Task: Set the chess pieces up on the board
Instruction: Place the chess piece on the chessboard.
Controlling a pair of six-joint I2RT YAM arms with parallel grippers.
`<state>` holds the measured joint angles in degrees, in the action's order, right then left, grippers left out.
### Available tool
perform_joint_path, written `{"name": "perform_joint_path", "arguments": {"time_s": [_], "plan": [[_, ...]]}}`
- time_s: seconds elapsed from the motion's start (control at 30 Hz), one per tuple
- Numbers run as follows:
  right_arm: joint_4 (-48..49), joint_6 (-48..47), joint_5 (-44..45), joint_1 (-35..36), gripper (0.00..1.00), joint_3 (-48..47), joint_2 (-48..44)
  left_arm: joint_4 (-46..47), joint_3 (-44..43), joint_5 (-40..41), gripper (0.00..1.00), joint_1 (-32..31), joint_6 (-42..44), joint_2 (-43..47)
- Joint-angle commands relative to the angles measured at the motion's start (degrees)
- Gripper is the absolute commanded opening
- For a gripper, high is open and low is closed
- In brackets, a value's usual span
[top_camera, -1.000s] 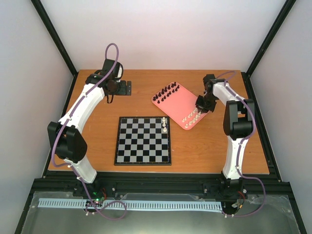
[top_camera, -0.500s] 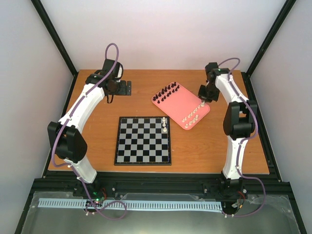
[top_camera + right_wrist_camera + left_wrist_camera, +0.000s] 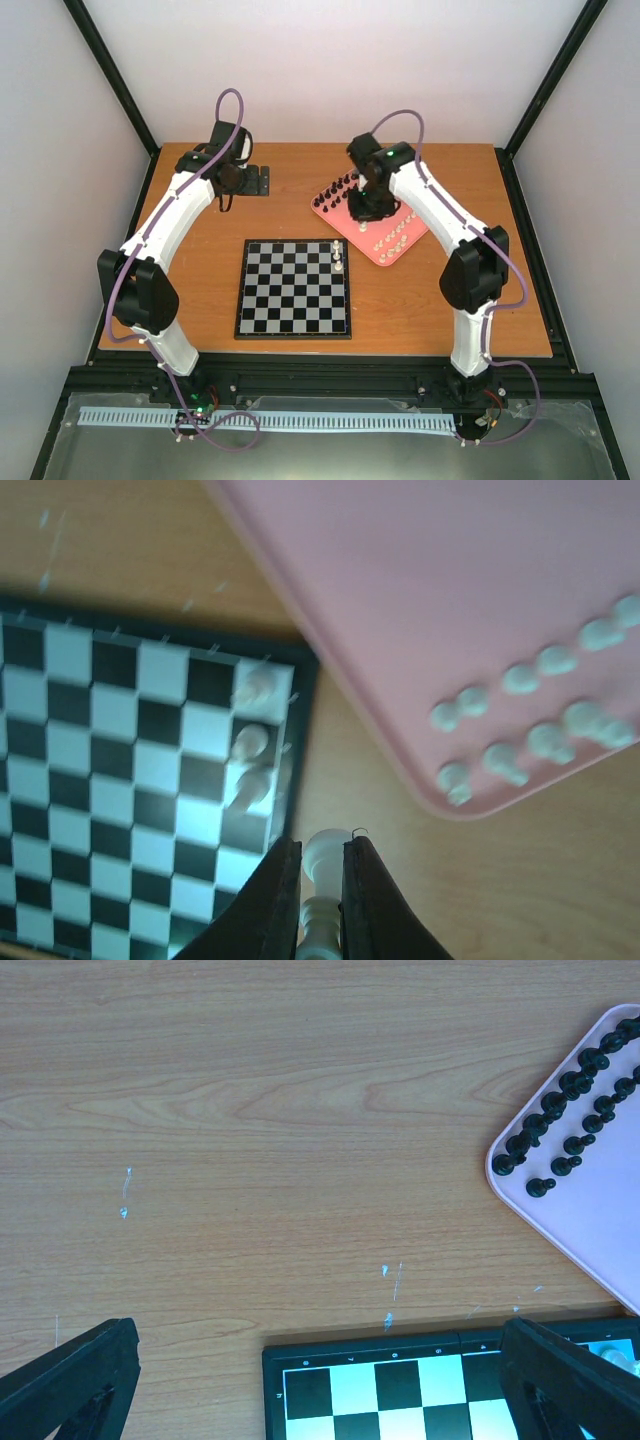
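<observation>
Wooden table point(image 3: 250, 1110), tray point(image 3: 600, 1220) of chess pieces point(image 3: 575, 1082)

Looks like a robotics lab cell: plain white walls point(image 3: 330, 70), black metal struts point(image 3: 112, 75), a wooden table point(image 3: 400, 310), two cabled arms point(image 3: 175, 215) (bolted to a rail point(image 3: 330, 382))

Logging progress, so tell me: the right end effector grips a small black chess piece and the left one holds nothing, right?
Wrong colour: the right wrist view shows the right end effector shut on a small cream-white chess piece, not black. The left end effector does hold nothing.
</observation>
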<state>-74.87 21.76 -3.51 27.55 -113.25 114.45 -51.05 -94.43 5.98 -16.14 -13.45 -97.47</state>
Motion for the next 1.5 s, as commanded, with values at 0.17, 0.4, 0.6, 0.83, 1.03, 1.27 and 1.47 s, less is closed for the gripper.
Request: {"name": "perform_joint_path", "arguments": {"time_s": [0.17, 0.4, 0.6, 0.83, 1.03, 1.27, 1.47], "plan": [[5.56, 4.70, -2.19, 8.77, 0.03, 17.10, -7.83, -0.33, -0.94, -0.52, 1.00, -0.09, 0.97, 0.52], [10.67, 3.49, -0.42, 13.92, 0.03, 19.96, -5.02, -0.06, -0.42, -1.24, 1.00, -0.11, 0.62, 0.05], [13.02, 3.21, 0.38, 14.96, 0.03, 20.16, -3.23, -0.04, -0.55, -1.24, 1.00, -0.12, 0.63, -0.24], [15.09, 1.15, 0.96, 16.04, 0.03, 20.82, -0.24, -0.04, -0.49, -0.99, 1.00, -0.11, 0.71, -0.61], [14.72, 0.53, 0.55, 16.26, 0.03, 19.87, 0.91, 0.03, -0.01, -0.92, 1.00, -0.08, 0.79, -0.68], [15.36, 0.31, 0.90, 16.83, 0.03, 21.21, 1.33, 0.23, 0.04, -1.13, 1.00, -0.10, 0.73, -0.89], [16.28, 0.52, 1.46, 17.15, 0.03, 22.12, 1.78, 0.15, 0.46, -1.07, 1.00, -0.05, 0.80, -0.65]]}}
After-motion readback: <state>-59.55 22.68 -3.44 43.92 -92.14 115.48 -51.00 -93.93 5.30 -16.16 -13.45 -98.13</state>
